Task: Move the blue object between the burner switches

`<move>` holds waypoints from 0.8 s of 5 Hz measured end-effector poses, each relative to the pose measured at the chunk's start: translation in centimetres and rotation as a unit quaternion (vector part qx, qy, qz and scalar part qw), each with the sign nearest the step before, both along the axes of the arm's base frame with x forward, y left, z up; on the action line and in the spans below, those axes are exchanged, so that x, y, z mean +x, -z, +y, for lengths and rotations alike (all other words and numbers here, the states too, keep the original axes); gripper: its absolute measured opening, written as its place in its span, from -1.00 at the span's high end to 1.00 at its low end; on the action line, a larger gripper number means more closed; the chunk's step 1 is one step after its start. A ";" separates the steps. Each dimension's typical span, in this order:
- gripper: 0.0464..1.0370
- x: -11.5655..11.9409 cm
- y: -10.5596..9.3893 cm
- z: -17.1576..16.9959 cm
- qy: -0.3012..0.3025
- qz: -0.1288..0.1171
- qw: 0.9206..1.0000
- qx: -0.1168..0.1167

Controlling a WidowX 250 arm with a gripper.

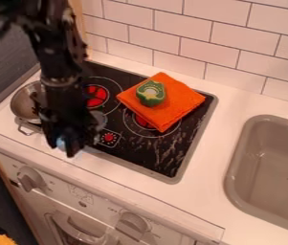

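Carefully, we should check hold before lifting: tool at blue object, left of frame; clenched or released, we cannot tell.

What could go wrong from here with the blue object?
The gripper largely hides the blue object, so a poor grasp might go unnoticed. Both are near the front edge of the counter, so a slip could send the object over it. The metal pot sits close beside the arm and might get knocked.
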State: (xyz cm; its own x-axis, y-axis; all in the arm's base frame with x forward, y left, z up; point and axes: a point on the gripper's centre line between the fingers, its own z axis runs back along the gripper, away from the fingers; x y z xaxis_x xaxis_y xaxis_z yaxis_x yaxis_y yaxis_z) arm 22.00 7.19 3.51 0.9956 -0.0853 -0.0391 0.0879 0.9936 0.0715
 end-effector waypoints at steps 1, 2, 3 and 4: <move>0.23 0.4 0.1 -0.4 0.003 -0.012 1.000 0.010; 0.23 0.8 0.1 -0.6 -0.005 -0.023 1.000 0.007; 0.23 1.4 0.2 -1.2 -0.002 -0.026 1.000 0.001; 0.08 1.7 0.3 -1.2 -0.005 -0.028 1.000 0.000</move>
State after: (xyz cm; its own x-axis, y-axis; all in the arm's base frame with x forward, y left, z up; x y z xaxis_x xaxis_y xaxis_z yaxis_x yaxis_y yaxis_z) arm 23.75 6.03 3.21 0.9971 -0.0749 0.0157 0.0735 0.9944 0.0760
